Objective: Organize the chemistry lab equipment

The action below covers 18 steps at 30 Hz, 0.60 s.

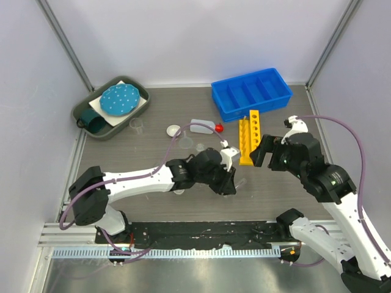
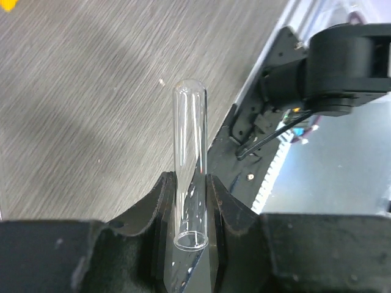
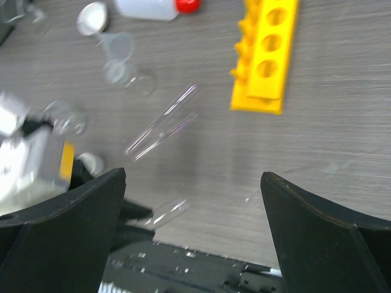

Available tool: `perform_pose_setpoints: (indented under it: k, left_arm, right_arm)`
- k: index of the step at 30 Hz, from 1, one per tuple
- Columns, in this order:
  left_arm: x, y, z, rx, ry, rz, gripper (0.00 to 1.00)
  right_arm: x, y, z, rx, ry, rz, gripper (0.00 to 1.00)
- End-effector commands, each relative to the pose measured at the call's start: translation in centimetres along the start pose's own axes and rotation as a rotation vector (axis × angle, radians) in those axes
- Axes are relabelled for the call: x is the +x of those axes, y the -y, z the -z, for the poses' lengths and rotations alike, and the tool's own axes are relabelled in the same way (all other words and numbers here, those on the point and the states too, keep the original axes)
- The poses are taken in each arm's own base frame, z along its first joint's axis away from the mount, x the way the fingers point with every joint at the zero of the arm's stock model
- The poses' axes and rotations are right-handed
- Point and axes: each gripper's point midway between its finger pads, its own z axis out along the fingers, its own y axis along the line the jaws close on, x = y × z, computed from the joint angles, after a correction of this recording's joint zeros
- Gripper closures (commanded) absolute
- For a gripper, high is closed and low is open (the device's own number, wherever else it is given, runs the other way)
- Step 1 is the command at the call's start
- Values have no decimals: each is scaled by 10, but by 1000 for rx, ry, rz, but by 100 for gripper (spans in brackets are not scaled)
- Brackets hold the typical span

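Note:
My left gripper (image 1: 230, 184) (image 2: 189, 204) is shut on a clear glass tube (image 2: 190, 146), which sticks out beyond the fingers above the table; its end also shows in the right wrist view (image 3: 166, 212). My right gripper (image 1: 259, 153) (image 3: 194, 177) hangs open and empty just right of the yellow holed rack (image 1: 249, 136) (image 3: 267, 55). One more glass tube lies on the table between the arms. The blue divided bin (image 1: 250, 93) stands at the back right. A red-capped bottle (image 1: 204, 127) (image 3: 156, 6), a white dish (image 1: 174, 130) (image 3: 93, 17) and a funnel (image 1: 186, 141) (image 3: 119, 46) lie mid-table.
A dark green tray (image 1: 77, 112) with a teal dotted disc (image 1: 120, 99) sits at the back left. A small beaker (image 1: 137, 125) stands beside it. The black base rail (image 1: 195, 235) runs along the near edge.

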Motion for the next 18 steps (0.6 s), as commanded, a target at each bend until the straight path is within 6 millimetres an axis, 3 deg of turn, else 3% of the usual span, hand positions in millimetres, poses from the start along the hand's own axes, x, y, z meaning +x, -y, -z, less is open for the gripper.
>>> perform_pose_setpoints:
  k: [1, 4, 5, 7, 8, 13, 14, 18]
  left_arm:
    - [-44, 36, 37, 347, 140, -70, 100]
    - [-54, 31, 58, 436, 208, -44, 100]
    - [-61, 40, 70, 510, 244, -66, 100]
    - [-58, 36, 79, 565, 262, -16, 100]
    - [-64, 48, 92, 658, 301, -63, 100]
    - [-58, 65, 106, 856, 284, 6, 100]
    - [-65, 75, 119, 926, 347, -44, 100]
    - [-57, 75, 114, 1041, 308, 7, 100]
  right_arm:
    - [16, -38, 34, -256, -73, -7, 3]
    - [25, -43, 48, -321, -87, -22, 5]
    - [33, -51, 51, -376, -117, -24, 6]
    - [41, -59, 58, -445, -140, -29, 7]
    - [47, -68, 64, -521, -150, -24, 8]
    - [57, -96, 82, -751, -175, -13, 8]
    - [56, -101, 82, -791, -163, -7, 9]
    - [55, -105, 81, -824, -148, 24, 10]
